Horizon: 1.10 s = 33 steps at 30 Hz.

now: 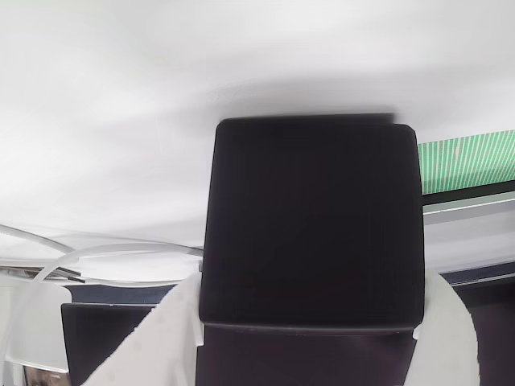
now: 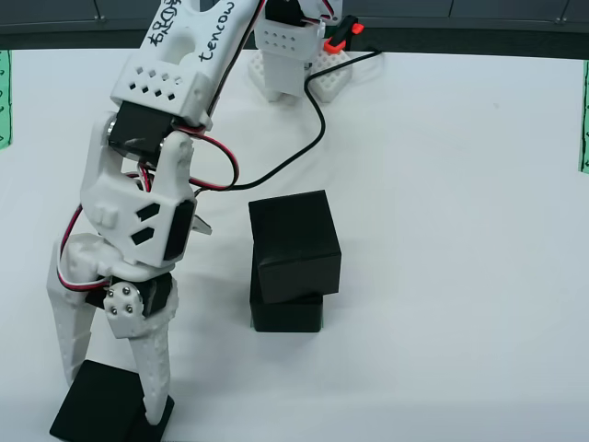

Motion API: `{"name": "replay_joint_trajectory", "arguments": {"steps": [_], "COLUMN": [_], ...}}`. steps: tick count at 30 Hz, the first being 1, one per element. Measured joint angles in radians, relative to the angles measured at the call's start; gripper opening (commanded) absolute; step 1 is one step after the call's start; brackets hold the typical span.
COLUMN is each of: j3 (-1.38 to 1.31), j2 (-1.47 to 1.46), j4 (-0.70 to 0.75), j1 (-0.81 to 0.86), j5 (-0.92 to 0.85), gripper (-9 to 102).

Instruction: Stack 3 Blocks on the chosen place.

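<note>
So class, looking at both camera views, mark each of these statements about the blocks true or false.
1. One block rests on another mid-table. True: the upper block sits on the lower block.
2. The upper block sits squarely on the lower one. False: it is twisted and overhangs.
3. The fingers have a third block between them. True.
4. The stack stands on a green striped patch. False: it stands on the bare white table; a green striped patch lies at the overhead view's right edge.
</note>
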Motion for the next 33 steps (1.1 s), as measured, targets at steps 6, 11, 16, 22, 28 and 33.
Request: {"name": "replay_joint_trajectory", "arguments": {"steps": [6,11,16,22,28,33], "j3": [0.133,0.272,0.408,0.445,0.494,0.607], "j2": [0.170,0.374,0.577,0.830,1.065,1.239], "j4": [0.000,0.000,0.000,0.084,0.190,0.259], "j1": [-0.002,-0.002,0.000,-0.061,-0.175,-0.270], "j5": [0.044,0.046,0.046,0.046,0.046,0.044], "gripper": [12,13,13,13,13,13]}}
